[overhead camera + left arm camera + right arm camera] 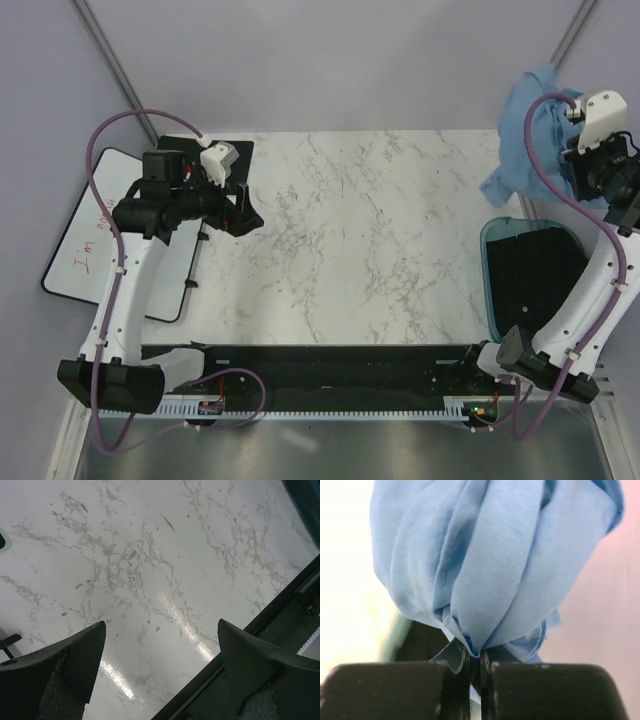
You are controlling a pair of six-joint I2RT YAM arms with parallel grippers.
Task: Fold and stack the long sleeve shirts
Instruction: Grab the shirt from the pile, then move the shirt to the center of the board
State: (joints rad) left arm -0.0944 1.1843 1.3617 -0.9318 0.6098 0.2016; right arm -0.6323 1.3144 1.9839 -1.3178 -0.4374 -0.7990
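Marble table [380,240] lying well to the left of the right claw [481,667], which is pressed together on a bunched fold of a light-blue shirt [495,565] crumpled straight ahead of its tips, off the far right corner, with a dark bin [487,280] behind it toward the base. Judged step: pick-up of a shirt, folding not yet begun; next, carry the cloth leftward onto the marble and spread flat, minding loose sleeves snagging on the bin rim. Left claw [161,630] spread wide, holding nothing, over the marble's left side, whiteboard [85,255] to its left, shirt well apart.
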